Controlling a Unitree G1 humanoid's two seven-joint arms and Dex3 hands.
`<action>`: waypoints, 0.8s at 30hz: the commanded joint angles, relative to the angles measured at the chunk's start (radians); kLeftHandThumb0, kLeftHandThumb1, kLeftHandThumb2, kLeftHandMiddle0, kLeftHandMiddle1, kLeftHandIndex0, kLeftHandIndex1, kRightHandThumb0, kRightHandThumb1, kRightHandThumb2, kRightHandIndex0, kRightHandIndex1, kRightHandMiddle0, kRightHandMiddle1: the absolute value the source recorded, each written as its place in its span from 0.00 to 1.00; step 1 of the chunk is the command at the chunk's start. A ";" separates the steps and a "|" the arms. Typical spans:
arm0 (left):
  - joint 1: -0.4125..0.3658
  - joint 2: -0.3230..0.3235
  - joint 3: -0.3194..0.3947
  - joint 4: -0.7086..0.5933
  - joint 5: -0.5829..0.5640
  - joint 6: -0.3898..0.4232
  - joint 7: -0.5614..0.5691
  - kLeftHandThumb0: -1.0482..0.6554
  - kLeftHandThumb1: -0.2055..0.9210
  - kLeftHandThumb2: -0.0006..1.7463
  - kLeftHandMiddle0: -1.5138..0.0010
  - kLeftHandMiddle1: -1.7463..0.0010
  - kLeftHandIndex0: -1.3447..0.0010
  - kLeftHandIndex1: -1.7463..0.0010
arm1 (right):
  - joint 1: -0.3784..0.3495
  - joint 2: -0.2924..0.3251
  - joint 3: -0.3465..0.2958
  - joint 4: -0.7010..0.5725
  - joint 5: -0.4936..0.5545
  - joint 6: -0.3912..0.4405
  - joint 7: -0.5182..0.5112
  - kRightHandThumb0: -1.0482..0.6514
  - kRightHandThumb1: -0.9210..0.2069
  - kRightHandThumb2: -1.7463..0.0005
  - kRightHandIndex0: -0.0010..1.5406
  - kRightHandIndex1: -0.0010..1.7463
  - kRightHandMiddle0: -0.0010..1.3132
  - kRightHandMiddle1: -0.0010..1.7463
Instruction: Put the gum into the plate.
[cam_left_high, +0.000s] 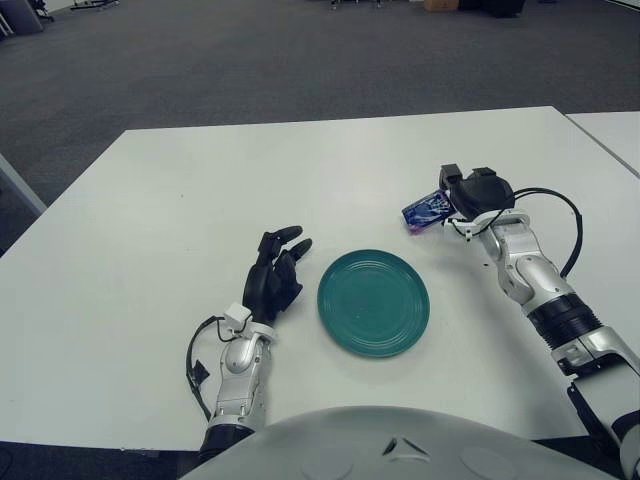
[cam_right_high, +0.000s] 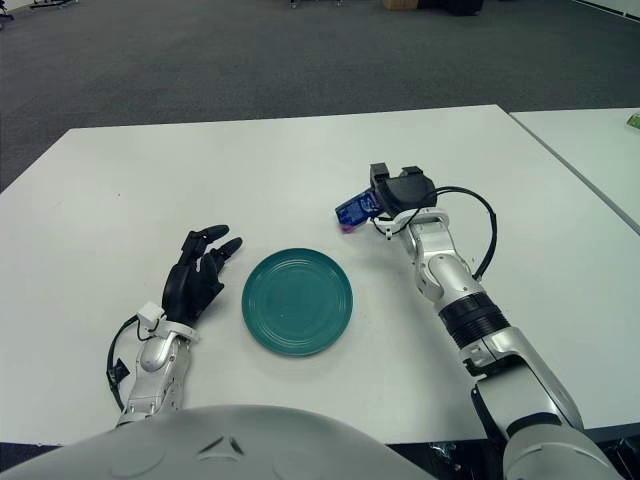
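A blue gum pack (cam_left_high: 424, 210) is held in my right hand (cam_left_high: 462, 194), fingers curled on it, just above the white table (cam_left_high: 180, 200) and beyond the right rim of the plate. It also shows in the right eye view (cam_right_high: 355, 210). The teal round plate (cam_left_high: 373, 302) lies empty on the table in front of me. My left hand (cam_left_high: 277, 270) shows left of the plate, fingers spread and holding nothing.
A second white table (cam_left_high: 610, 130) stands at the far right. Grey carpet floor lies beyond the table's far edge. A black cable (cam_left_high: 574, 235) loops off my right forearm.
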 joint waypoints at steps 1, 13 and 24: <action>0.056 -0.049 -0.007 0.080 -0.026 0.000 0.000 0.09 1.00 0.48 0.72 0.67 0.88 0.37 | -0.012 -0.014 -0.029 -0.092 0.008 0.008 0.037 0.39 0.22 0.51 0.21 0.25 0.27 1.00; 0.052 -0.048 -0.003 0.093 -0.029 0.002 -0.001 0.10 1.00 0.48 0.72 0.66 0.88 0.37 | 0.015 -0.027 -0.068 -0.287 -0.006 0.042 0.190 0.39 0.21 0.52 0.22 0.22 0.26 1.00; 0.052 -0.043 -0.002 0.088 -0.025 0.004 -0.001 0.09 1.00 0.49 0.71 0.65 0.88 0.38 | 0.028 -0.033 -0.095 -0.380 0.009 0.018 0.256 0.39 0.23 0.51 0.26 0.23 0.29 0.98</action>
